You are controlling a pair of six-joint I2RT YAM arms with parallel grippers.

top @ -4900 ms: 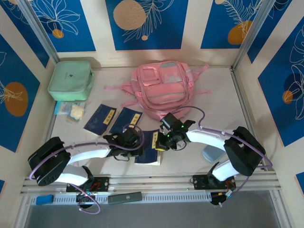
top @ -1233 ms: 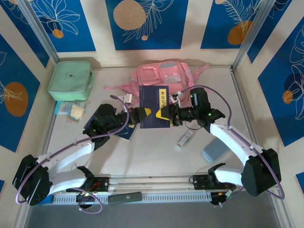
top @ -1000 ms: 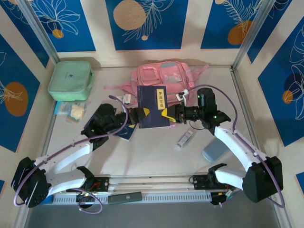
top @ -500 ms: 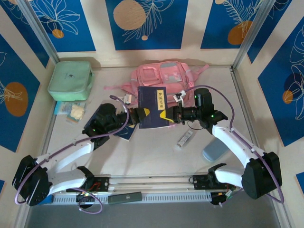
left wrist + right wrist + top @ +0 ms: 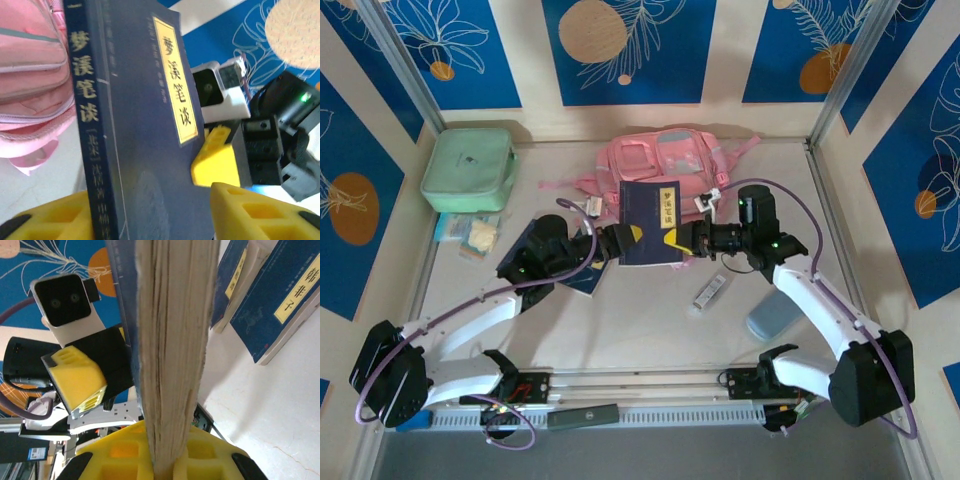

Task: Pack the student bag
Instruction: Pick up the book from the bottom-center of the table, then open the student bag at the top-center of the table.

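Step in hand: transfer of the blue book into the student bag, which lies at the far middle of the table, just behind the book. Only the right arm holds the book raised off the table. The left gripper is open around the lower spine-side corner. The right gripper is clamped on the page edge, with the page block pinched between its jaws. No open compartment is discernible, so the next move probably requires one gripper to open the bag before insertion.
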